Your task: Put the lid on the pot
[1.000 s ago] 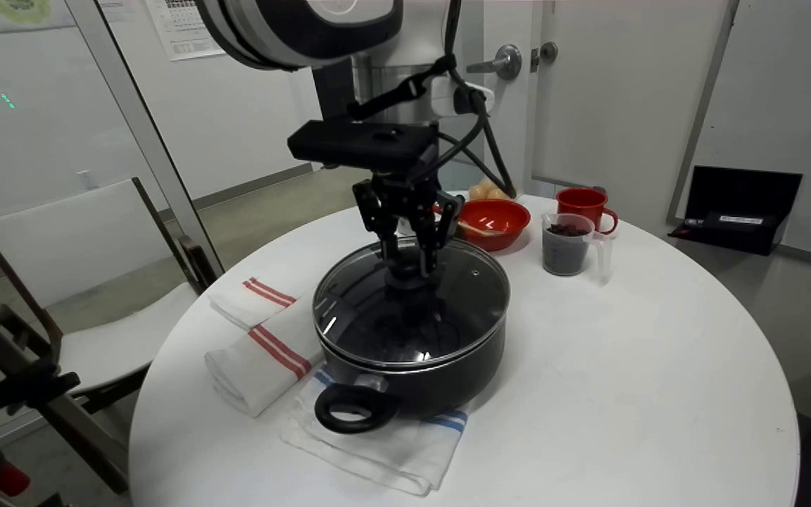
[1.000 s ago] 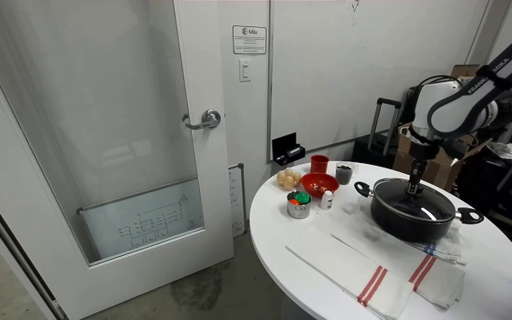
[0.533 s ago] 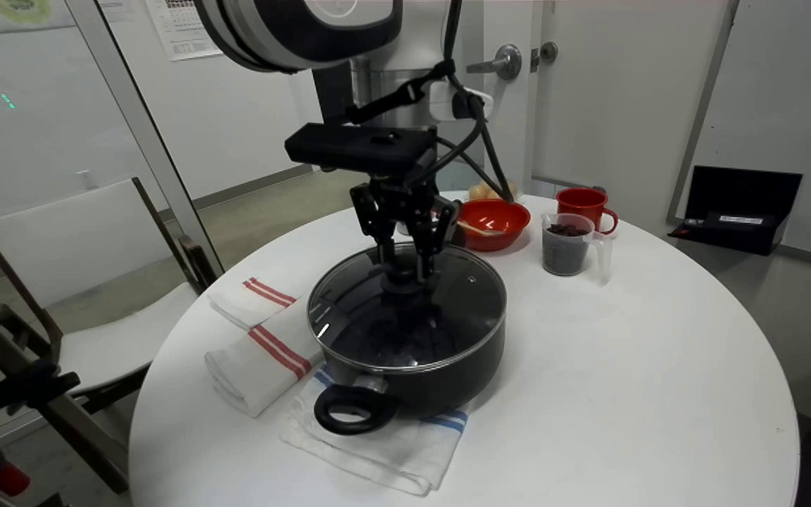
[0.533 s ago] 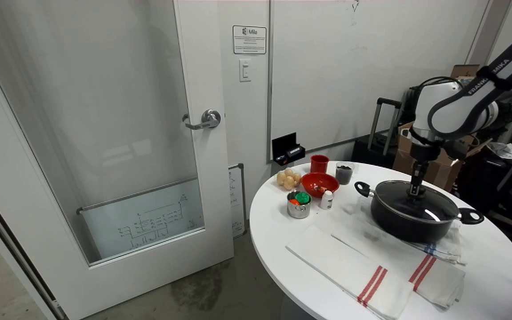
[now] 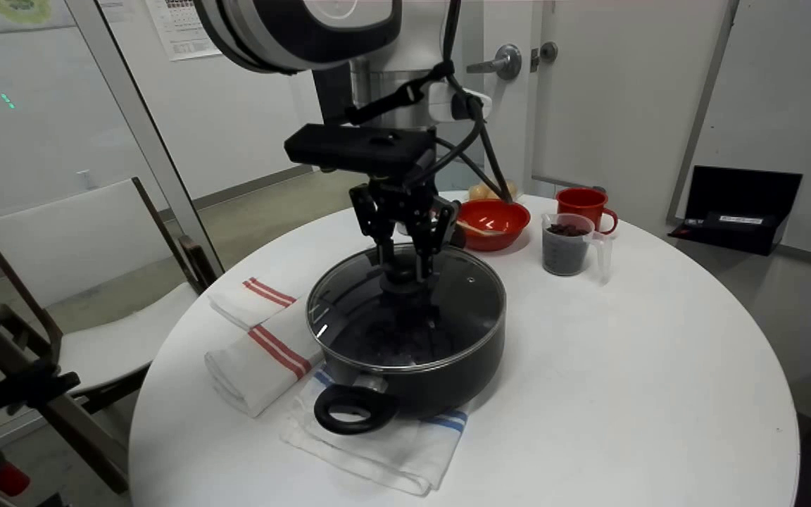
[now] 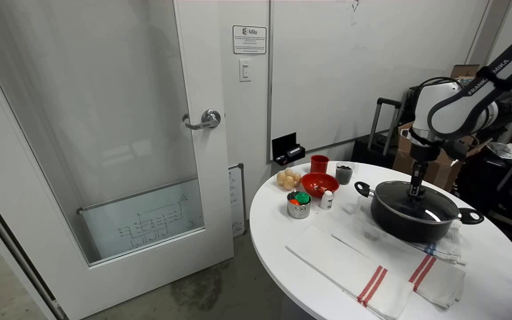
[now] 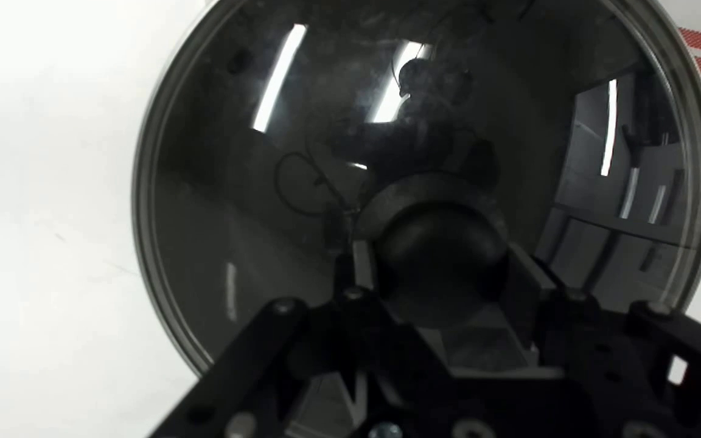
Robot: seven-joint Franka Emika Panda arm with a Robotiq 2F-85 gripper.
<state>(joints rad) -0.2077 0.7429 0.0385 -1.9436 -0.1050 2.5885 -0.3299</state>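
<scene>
The black pot (image 5: 455, 384) stands on a folded towel in both exterior views (image 6: 405, 226), with its black loop handles out to the sides. The clear glass lid (image 5: 349, 317) lies over the pot's opening, and no gap shows between their rims. It looks about level in an exterior view (image 6: 436, 204). In the wrist view the lid (image 7: 235, 182) fills most of the picture and hides the pot. My gripper (image 7: 439, 267) has its fingers on both sides of the lid's dark knob and appears shut on it. The gripper (image 5: 403, 266) points straight down at the lid's centre.
A blue-striped towel (image 5: 377, 458) lies under the pot, and red-striped towels (image 6: 349, 271) beside it. A red bowl (image 6: 311, 180), red mug (image 5: 581, 203), measuring cup (image 5: 564, 246), metal cup (image 6: 298, 210), white bottle (image 6: 326, 200) and pale round items (image 6: 288, 179) stand near the edge.
My gripper and the lid have moved slightly down and to the side. The gap between lid and pot rim seen a second ago has closed. The last half second shows almost no motion.
</scene>
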